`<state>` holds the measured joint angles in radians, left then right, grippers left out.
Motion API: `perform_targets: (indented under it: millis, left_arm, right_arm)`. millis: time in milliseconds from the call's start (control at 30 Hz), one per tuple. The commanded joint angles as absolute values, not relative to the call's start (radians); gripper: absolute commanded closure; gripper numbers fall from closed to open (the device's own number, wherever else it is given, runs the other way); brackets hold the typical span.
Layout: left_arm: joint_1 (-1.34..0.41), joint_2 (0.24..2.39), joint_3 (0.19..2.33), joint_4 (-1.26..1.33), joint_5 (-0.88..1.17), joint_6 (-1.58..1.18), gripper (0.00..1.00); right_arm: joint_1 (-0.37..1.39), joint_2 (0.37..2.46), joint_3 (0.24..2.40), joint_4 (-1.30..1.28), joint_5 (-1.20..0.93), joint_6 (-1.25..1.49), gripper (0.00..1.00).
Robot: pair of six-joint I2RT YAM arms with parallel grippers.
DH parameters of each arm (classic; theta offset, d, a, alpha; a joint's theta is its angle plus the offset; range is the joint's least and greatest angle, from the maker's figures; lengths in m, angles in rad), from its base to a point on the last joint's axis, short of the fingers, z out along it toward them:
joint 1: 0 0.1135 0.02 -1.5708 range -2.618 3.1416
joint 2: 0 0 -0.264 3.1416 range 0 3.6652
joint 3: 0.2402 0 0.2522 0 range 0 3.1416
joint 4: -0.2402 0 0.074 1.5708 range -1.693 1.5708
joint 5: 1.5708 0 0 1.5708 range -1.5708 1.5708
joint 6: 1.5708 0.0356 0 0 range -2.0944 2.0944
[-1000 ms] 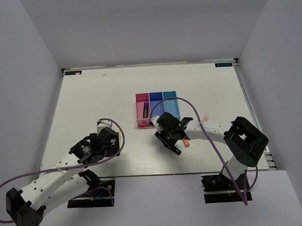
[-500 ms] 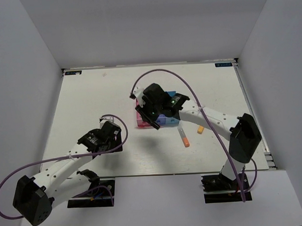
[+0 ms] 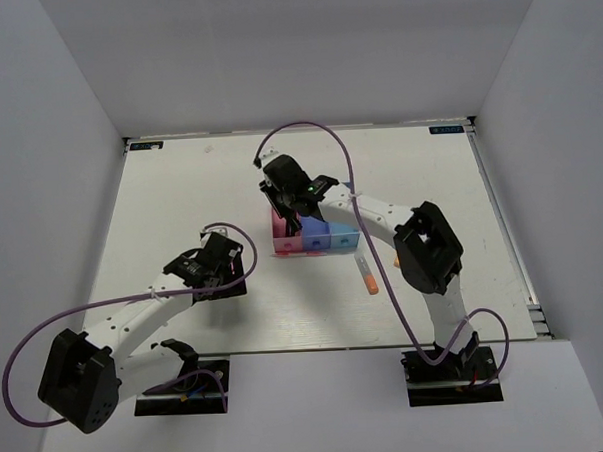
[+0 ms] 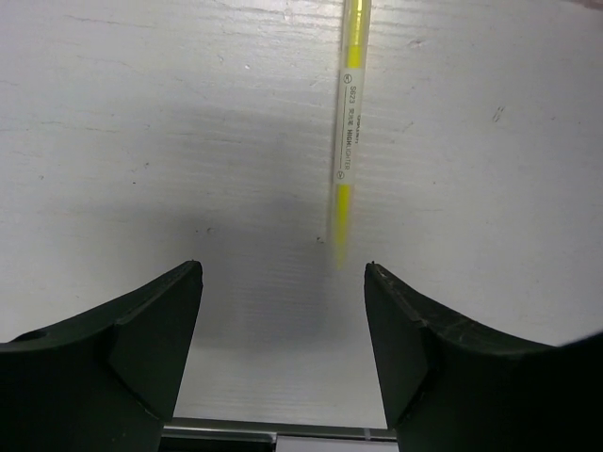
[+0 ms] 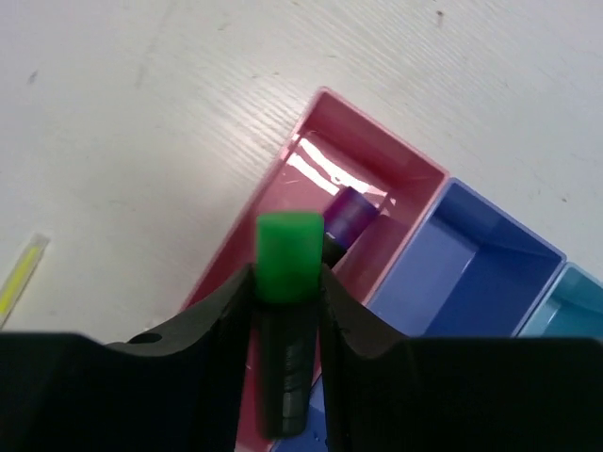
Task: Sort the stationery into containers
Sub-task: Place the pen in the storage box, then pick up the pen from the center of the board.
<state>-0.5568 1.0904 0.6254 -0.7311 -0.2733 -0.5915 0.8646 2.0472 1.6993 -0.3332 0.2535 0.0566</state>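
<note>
- White walls (image 3: 67, 116) close in on three sides of the white table (image 3: 180, 191) that we work on.
- We see three bins joined in a row near the middle of it: the pink bin (image 5: 311, 104), the blue-purple bin (image 5: 476, 273) next to it, and the light blue bin (image 5: 577, 306) at the far end.
- Our right gripper (image 5: 287, 278) is clamped on the green highlighter (image 5: 290, 243). The green end sticks out past the fingertips and the dark part sits between the fingers.
- From the right wrist view, we hold the highlighter over the pink bin.
- We see a purple marker (image 5: 350, 215) lying inside the pink bin, slanted toward one corner. The part of the blue-purple bin that we see holds nothing.
- Our left gripper (image 4: 283, 273) has its fingers spread wide apart, low over the table, with only bare table between them.
- A thin yellow stick (image 4: 346, 141) lies flat on the table just ahead of that gripper. Its near end stops just short of the fingertips, closer to the finger on the right of that view.
- We see an orange marker (image 3: 367, 276) lying on the table just in front of the bins, touching none of them.
</note>
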Motion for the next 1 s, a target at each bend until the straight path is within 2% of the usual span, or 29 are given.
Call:
perform_targets:
  millis: [0, 67, 233, 433, 567, 633, 800, 967]
  left_arm:
    - [-0.540, 1.088, 0.658, -0.696, -0.258, -0.586, 0.21]
    - [-0.532, 1.097, 0.657, -0.681, -0.253, -0.584, 0.21]
    - [-0.520, 1.164, 0.669, -0.641, -0.252, -0.575, 0.21]
    - [-0.514, 1.282, 0.729, -0.609, -0.264, -0.563, 0.22]
    - [-0.508, 1.354, 0.773, -0.597, -0.288, -0.539, 0.25]
    - [-0.503, 1.393, 0.807, -0.592, -0.293, -0.529, 0.27]
    - [-0.502, 1.483, 0.847, -0.592, -0.291, -0.529, 0.40]
    - [-0.506, 1.528, 0.841, -0.589, -0.313, -0.543, 0.47]
  right_arm:
    - [0.836, 2.045, 1.764, -0.247, 0.345, 0.185, 1.00]
    - [0.830, 2.057, 1.776, -0.256, 0.324, 0.207, 1.00]
    - [0.810, 2.068, 1.766, -0.281, 0.281, 0.227, 0.75]
    - [0.807, 2.008, 1.738, -0.290, 0.235, 0.213, 0.66]
    - [0.796, 1.904, 1.698, -0.336, 0.172, 0.155, 0.56]
    - [0.776, 1.828, 1.672, -0.363, 0.141, 0.138, 0.53]
    - [0.716, 1.658, 1.409, -0.333, 0.058, 0.144, 0.53]
    - [0.635, 1.497, 1.237, -0.322, 0.014, 0.158, 0.53]
